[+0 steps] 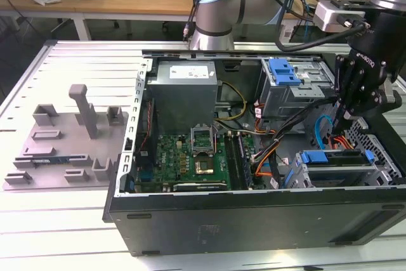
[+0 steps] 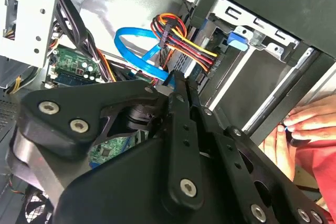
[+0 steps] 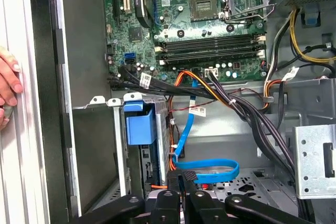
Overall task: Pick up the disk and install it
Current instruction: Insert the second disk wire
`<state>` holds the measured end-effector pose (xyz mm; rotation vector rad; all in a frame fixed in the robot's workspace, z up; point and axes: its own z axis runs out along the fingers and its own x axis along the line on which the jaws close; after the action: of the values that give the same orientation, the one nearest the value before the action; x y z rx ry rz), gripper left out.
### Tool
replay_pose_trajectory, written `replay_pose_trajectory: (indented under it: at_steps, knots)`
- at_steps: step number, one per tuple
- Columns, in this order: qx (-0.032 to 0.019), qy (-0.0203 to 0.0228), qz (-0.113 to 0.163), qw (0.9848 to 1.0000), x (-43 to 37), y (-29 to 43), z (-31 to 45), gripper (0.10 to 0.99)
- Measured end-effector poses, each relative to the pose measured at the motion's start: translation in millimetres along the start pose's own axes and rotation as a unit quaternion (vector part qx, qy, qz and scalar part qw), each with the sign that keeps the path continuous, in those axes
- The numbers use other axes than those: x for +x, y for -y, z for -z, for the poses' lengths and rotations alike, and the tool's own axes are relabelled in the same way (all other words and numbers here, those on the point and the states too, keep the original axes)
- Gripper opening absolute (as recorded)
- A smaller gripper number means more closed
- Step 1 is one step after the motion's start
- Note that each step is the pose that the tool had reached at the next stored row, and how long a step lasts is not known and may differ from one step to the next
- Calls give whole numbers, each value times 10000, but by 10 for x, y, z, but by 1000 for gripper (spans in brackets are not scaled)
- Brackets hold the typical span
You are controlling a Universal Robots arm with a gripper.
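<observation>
Gripper [image 1: 343,118] fingers partly open, empty, hovering over blue cables inside open computer case [image 1: 254,220]. Disk [image 1: 336,158] sits just below it in the drive cage, long axis along the case's front wall.

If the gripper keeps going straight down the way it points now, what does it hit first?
Most likely the looped flat blue data cable, which lies just ahead of the black gripper whose fingers are partly open, with the red, yellow and orange wire bundle close beside it. Depth is hard to judge.
</observation>
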<state>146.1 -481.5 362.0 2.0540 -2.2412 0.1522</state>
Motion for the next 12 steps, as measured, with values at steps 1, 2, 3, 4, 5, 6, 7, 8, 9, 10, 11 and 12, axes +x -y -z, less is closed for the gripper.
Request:
replay_pose_trajectory:
  at_steps: [1,2,3,4,5,6,7,8,9,10,11,12]
  knots:
    - [0,0,0,10000,0,0,0,157]
    - [0,0,0,10000,0,0,0,157]
    - [0,0,0,10000,0,0,0,157]
    - [0,0,0,10000,0,0,0,157]
    - [0,0,0,10000,0,0,-1,157]
    - [0,0,0,10000,0,0,-1,157]
    - [0,1,0,10000,0,0,-1,227]
    - [0,1,0,10000,0,0,-1,294]
    - [0,1,0,10000,0,0,-1,294]
    - [0,2,0,10000,0,0,0,294]
    - [-1,1,1,10000,5,6,37,294]
    - [-1,-1,0,10000,12,10,93,294]
